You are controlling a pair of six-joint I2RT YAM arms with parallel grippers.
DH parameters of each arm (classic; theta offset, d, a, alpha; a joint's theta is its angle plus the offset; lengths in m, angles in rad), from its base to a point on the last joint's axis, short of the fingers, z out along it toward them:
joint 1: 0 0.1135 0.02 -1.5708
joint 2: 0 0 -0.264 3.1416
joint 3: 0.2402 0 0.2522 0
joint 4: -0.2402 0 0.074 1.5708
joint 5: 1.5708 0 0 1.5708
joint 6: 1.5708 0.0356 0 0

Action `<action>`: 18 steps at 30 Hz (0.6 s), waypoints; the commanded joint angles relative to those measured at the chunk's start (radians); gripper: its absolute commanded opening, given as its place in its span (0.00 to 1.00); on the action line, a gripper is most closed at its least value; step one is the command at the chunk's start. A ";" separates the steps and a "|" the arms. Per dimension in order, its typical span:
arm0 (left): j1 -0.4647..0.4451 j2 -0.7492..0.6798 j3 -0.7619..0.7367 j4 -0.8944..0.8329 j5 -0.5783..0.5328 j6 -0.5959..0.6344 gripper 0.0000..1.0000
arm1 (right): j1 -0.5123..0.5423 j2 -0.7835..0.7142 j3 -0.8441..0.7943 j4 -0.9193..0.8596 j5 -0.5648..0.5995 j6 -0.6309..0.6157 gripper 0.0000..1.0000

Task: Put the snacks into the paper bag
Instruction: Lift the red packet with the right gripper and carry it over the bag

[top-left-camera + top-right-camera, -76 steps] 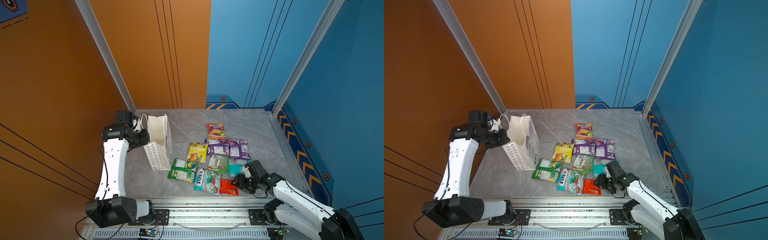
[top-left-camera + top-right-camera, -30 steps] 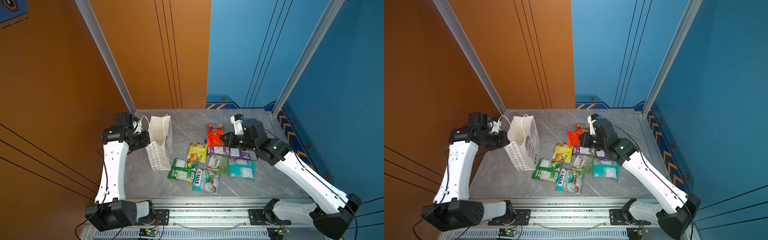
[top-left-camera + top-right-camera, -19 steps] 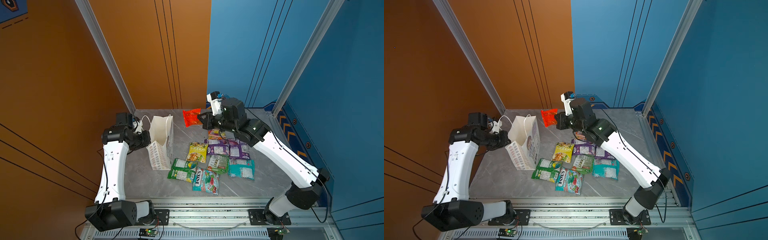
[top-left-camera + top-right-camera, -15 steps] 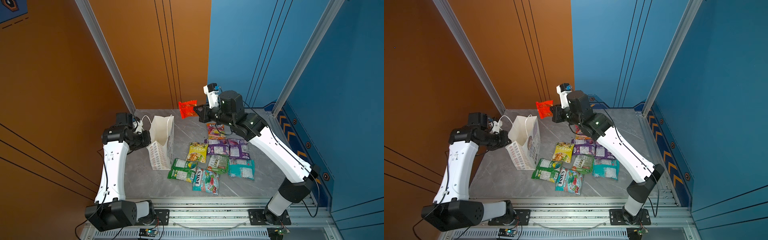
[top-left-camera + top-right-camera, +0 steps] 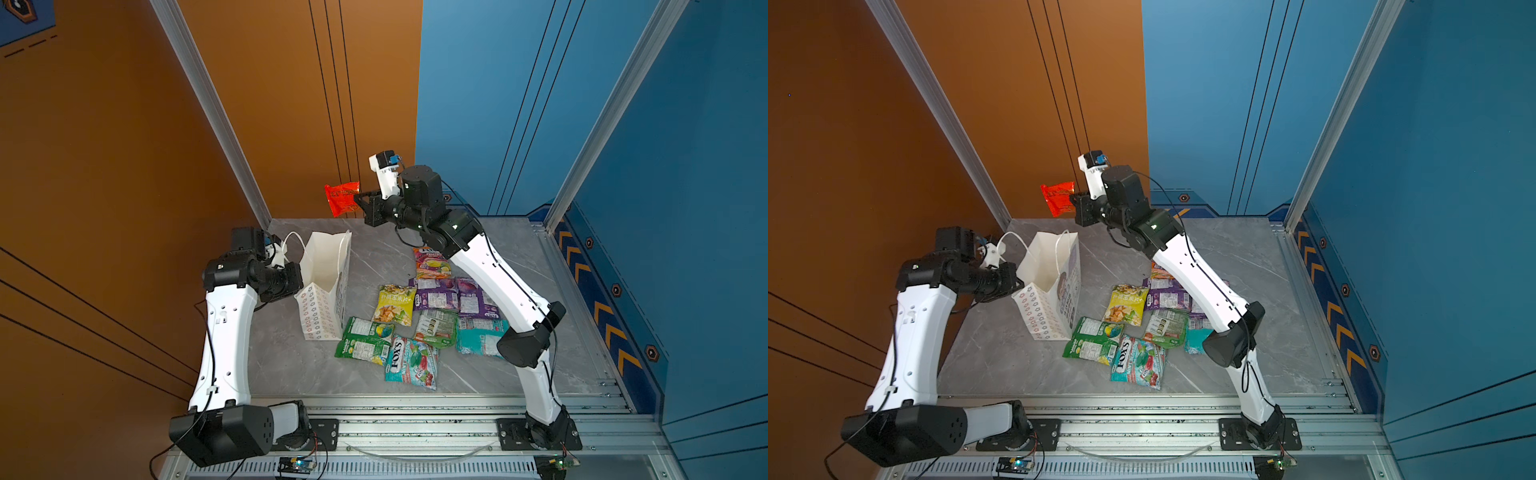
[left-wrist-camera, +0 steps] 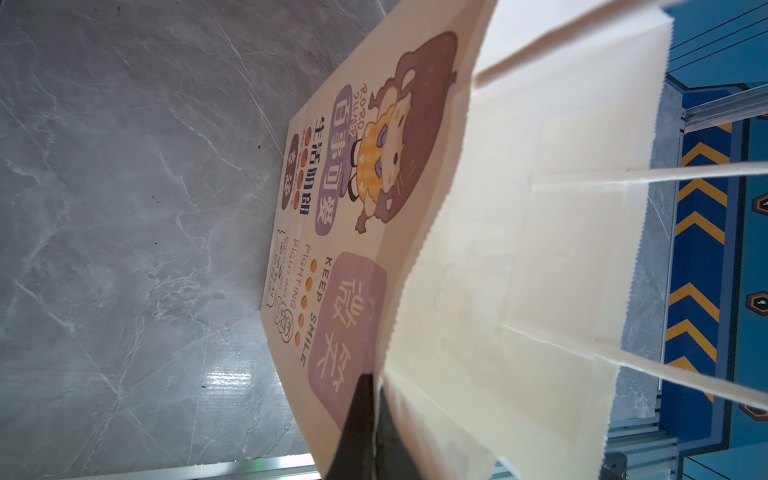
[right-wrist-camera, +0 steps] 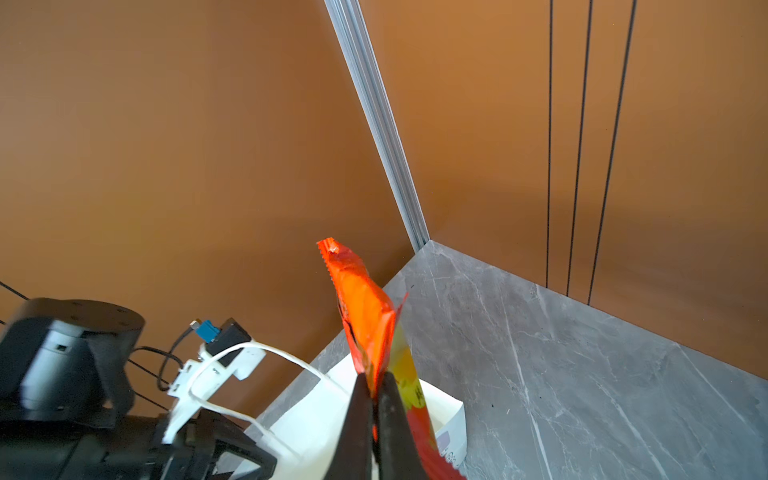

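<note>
The white paper bag (image 5: 326,286) (image 5: 1050,286) stands open at the table's left in both top views. My left gripper (image 6: 374,382) is shut on the bag's near wall at the rim (image 6: 415,266), holding its mouth apart. High in the air, above and behind the bag, hangs a red snack packet (image 5: 341,198) (image 5: 1057,197) (image 7: 365,316), and my right gripper (image 5: 360,202) (image 7: 376,380) is shut on its edge. The other snacks (image 5: 419,324) (image 5: 1133,328) lie flat in a cluster right of the bag, among them a FOX'S packet (image 5: 411,361).
Orange wall panels (image 5: 270,104) rise behind and left of the bag, blue ones (image 5: 498,104) at the back right. An aluminium rail (image 5: 415,409) runs along the table's front edge. The right arm's elbow (image 5: 525,340) hangs over the teal packet (image 5: 476,340).
My right arm has lifted the red packet off the front of the table and swung it up and leftward to above the bag. The left gripper has stayed on the bag.
</note>
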 commanded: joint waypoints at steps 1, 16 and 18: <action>0.002 -0.014 -0.011 -0.001 0.032 0.020 0.05 | 0.026 0.025 0.026 0.042 -0.013 -0.062 0.00; 0.004 -0.013 -0.005 0.002 0.030 0.021 0.04 | 0.089 0.084 0.026 -0.046 0.107 -0.220 0.00; 0.004 -0.014 -0.005 0.000 0.032 0.022 0.04 | 0.091 0.086 0.026 -0.057 0.129 -0.235 0.00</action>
